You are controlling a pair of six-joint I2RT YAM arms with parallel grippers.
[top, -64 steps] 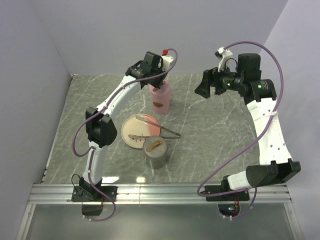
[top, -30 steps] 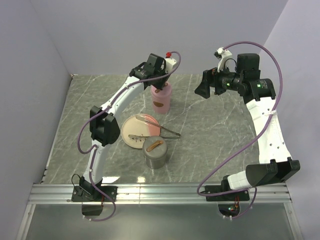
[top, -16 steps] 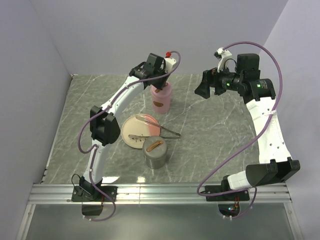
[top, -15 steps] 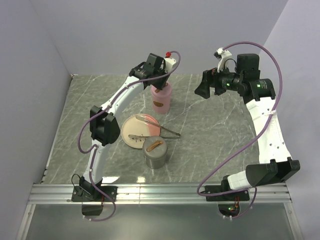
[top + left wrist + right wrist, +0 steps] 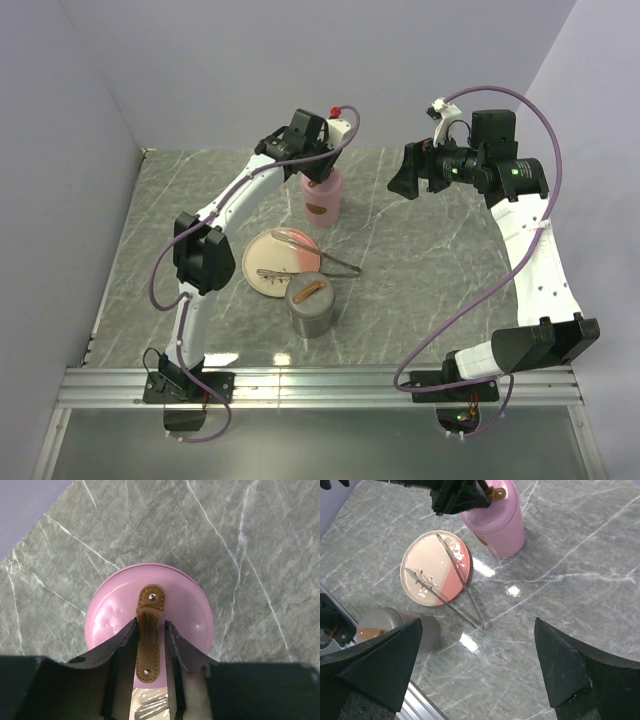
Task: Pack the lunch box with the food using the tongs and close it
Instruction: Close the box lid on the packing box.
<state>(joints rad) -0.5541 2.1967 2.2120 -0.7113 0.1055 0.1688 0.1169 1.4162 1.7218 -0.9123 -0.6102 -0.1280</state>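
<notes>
The pink lunch box stands upright at the back of the table with its lid on. My left gripper hovers right over the lid, its jaws slightly open on either side of the brown strap handle without squeezing it. The silver tongs lie across the pink-and-cream plate, their joined end on the table. No food shows anywhere. My right gripper hangs high over the table at the right, open and empty.
A grey metal canister with a brown strap on top stands just in front of the plate. The plate shows only its flower print. Walls close in the table at the back and left.
My left gripper's jaws have parted off the lid's strap and the wrist has dipped a little. The lunch box, tongs, plate and right arm have stayed put.
</notes>
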